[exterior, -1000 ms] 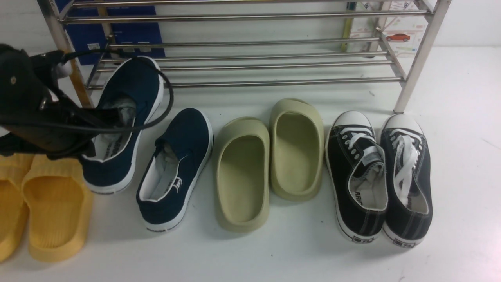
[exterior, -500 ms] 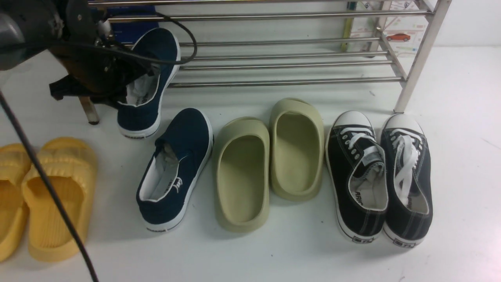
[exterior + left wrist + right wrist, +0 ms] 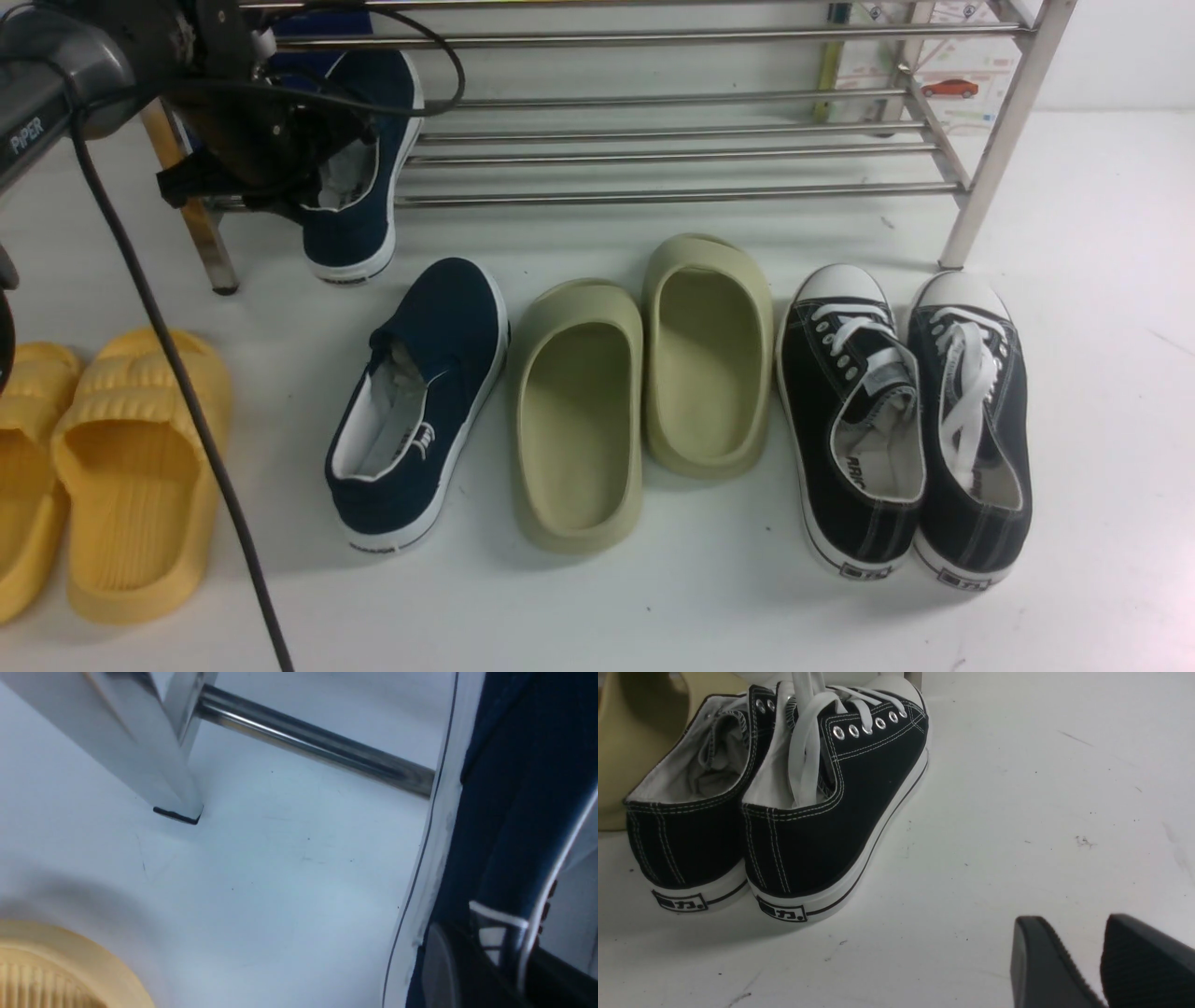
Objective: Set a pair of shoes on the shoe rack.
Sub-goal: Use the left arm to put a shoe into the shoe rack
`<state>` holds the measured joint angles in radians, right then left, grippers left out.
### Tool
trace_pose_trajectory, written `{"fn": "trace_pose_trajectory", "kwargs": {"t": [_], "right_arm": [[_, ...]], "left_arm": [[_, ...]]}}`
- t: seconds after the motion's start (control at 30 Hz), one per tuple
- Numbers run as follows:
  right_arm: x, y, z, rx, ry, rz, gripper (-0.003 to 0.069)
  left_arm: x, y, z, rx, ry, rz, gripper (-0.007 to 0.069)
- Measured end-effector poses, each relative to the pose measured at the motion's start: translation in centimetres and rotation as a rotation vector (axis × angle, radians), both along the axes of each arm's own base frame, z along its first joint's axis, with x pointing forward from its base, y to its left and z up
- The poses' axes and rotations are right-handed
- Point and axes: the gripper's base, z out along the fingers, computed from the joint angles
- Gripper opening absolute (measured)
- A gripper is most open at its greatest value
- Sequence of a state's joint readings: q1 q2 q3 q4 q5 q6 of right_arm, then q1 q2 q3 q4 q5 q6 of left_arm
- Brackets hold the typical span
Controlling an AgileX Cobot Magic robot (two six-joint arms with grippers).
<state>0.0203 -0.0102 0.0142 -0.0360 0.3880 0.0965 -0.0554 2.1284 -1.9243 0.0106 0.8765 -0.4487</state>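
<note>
One navy slip-on shoe (image 3: 359, 233) sits toe-first at the left end of the steel shoe rack (image 3: 672, 196), on its lowest tier, with its heel hanging out over the front bar. My left gripper (image 3: 317, 163) is shut on this shoe's side wall at the collar. The left wrist view shows the jaws (image 3: 495, 952) astride the navy wall (image 3: 514, 788), with a rack leg (image 3: 154, 765) beside it. The other navy shoe (image 3: 420, 401) lies on the floor. My right gripper (image 3: 1083, 933) is open and empty, low over the floor behind the black sneakers.
Two olive clogs (image 3: 579, 411) stand in the middle of the floor. A pair of black lace-up sneakers (image 3: 854, 420) is on the right, and yellow slippers (image 3: 131, 467) are at the left edge. The left arm's cable (image 3: 187, 401) hangs across the slippers.
My left gripper carried the navy shoe forward into the rack's left end. The other shoes and the right gripper stayed put.
</note>
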Motion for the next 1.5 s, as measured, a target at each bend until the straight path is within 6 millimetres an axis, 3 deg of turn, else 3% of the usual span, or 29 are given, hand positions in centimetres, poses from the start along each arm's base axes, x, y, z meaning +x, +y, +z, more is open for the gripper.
{"fn": "trace_pose_trajectory", "kwargs": {"t": [0.2,0.23,0.27,0.37,0.4,0.47,0.5,0.6,0.63,0.73,0.8,0.87,0.97,1.0,1.1,1.13,1.17,1.37,1.5], "right_arm": [[0.0,0.0,0.0,0.0,0.0,0.0,0.0237],[0.0,0.0,0.0,0.0,0.0,0.0,0.0237],[0.0,0.0,0.0,0.0,0.0,0.0,0.0237],[0.0,0.0,0.0,0.0,0.0,0.0,0.0237],[0.0,0.0,0.0,0.0,0.0,0.0,0.0237],[0.0,0.0,0.0,0.0,0.0,0.0,0.0237],[0.0,0.0,0.0,0.0,0.0,0.0,0.0237],[0.0,0.0,0.0,0.0,0.0,0.0,0.0237],[0.0,0.0,0.0,0.0,0.0,0.0,0.0237],[0.0,0.0,0.0,0.0,0.0,0.0,0.0237],[0.0,0.0,0.0,0.0,0.0,0.0,0.0237],[0.0,0.0,0.0,0.0,0.0,0.0,0.0237],[0.0,0.0,0.0,0.0,0.0,0.0,0.0237],[0.0,0.0,0.0,0.0,0.0,0.0,0.0237],[0.0,0.0,0.0,0.0,0.0,0.0,0.0237],[0.0,0.0,0.0,0.0,0.0,0.0,0.0237],[0.0,0.0,0.0,0.0,0.0,0.0,0.0237],[0.0,0.0,0.0,0.0,0.0,0.0,0.0237],[0.0,0.0,0.0,0.0,0.0,0.0,0.0237]], "left_arm": [[0.5,0.0,0.6,0.002,-0.066,-0.001,0.0226],[0.5,0.0,0.6,0.002,-0.067,-0.001,0.0265],[0.4,0.0,0.7,0.001,-0.057,-0.001,0.0358],[0.0,0.0,1.1,0.006,-0.038,-0.009,0.0437],[-0.6,0.0,2.0,0.012,-0.025,-0.019,0.0485],[-1.4,0.1,3.2,0.017,-0.018,-0.025,0.0517],[-2.2,0.1,4.7,0.02,-0.023,-0.03,0.0531],[-4.0,0.2,7.5,0.025,-0.04,-0.039,0.0543],[-5.3,0.3,9.0,0.028,-0.054,-0.042,0.0544],[-8.3,0.5,11.3,0.031,-0.102,-0.042,0.0545],[-9.5,0.5,11.3,0.022,-0.117,-0.044,0.0541],[-10.8,0.1,9.8,-0.02,-0.128,-0.068,0.0517],[-11.0,-0.3,7.3,-0.053,-0.107,-0.108,0.0459],[-10.9,-0.5,6.1,-0.073,-0.091,-0.121,0.0413],[-9.8,-1.2,2.6,-0.133,-0.039,-0.144,0.0158],[-9.7,-1.2,2.6,-0.135,-0.042,-0.145,0.0141],[-9.0,-1.4,1.2,-0.152,-0.026,-0.144,0.001],[-6.8,-1.4,-1.7,-0.154,-0.007,-0.132,-0.0013],[-5.4,-1.5,-1.7,-0.148,-0.028,-0.135,-0.0013]]}}
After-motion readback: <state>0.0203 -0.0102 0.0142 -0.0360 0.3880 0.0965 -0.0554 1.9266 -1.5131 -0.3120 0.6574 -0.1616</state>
